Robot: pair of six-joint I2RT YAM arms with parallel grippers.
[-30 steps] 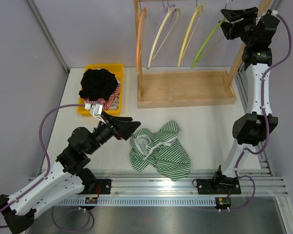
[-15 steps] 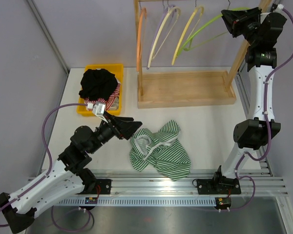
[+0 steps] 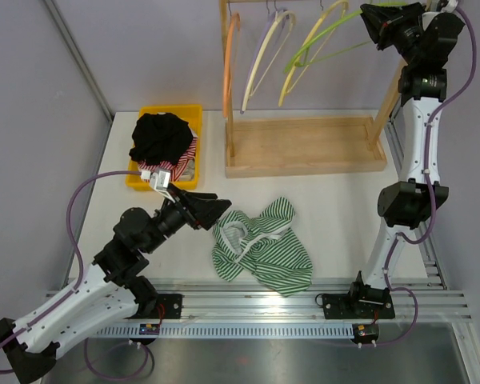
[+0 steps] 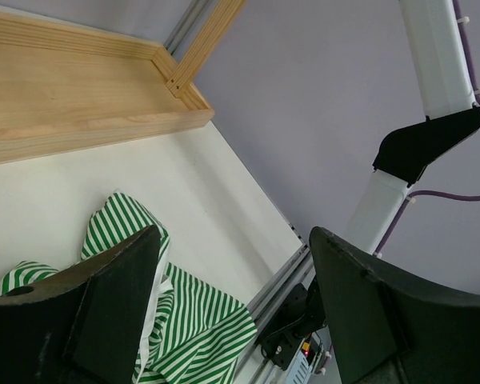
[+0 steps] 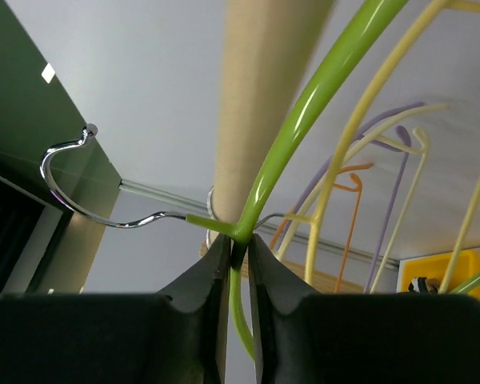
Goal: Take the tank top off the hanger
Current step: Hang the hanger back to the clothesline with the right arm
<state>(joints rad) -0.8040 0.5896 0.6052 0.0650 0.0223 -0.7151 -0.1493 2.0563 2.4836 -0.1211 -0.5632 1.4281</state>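
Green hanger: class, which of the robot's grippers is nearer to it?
Right. The right gripper is shut on the neck of the green hanger, high at the far right. The left gripper is open, held well above the table, far from the hanger.

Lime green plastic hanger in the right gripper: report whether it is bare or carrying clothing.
Bare. No fabric hangs on the lime green plastic hanger; the green-and-white striped tank top lies crumpled on the white table.
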